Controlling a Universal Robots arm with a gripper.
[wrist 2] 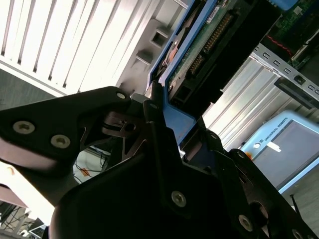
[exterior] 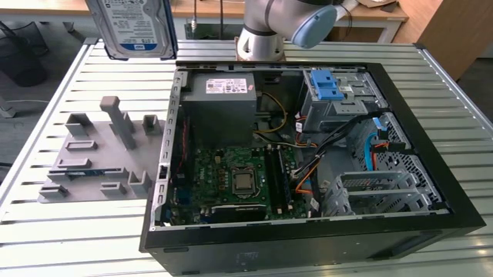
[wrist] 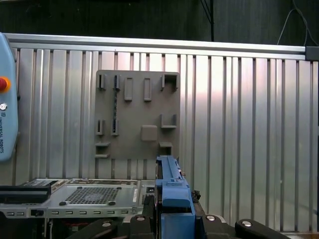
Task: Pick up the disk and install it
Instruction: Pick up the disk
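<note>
The disk (exterior: 131, 26), silver with a white-and-blue label and blue rails, hangs upright in the air above the table's far side, at the exterior view's left of the open computer case (exterior: 431, 115). In the second wrist view my gripper (wrist 2: 164, 107) is shut on the disk (wrist 2: 199, 45), its black fingers clamped on the blue rail, with the green circuit underside and connector showing. In the first wrist view the disk's blue rail edge (wrist: 172, 189) stands between the gripper's fingers (wrist: 172, 219).
Inside the case lie a grey power-supply box (exterior: 227, 107), a metal cage with a blue latch (exterior: 331, 92), a motherboard (exterior: 239, 179) and loose cables. A grey fixture plate (exterior: 100, 156) with upright posts sits on the slatted table. The arm's base (exterior: 266, 29) stands behind the case.
</note>
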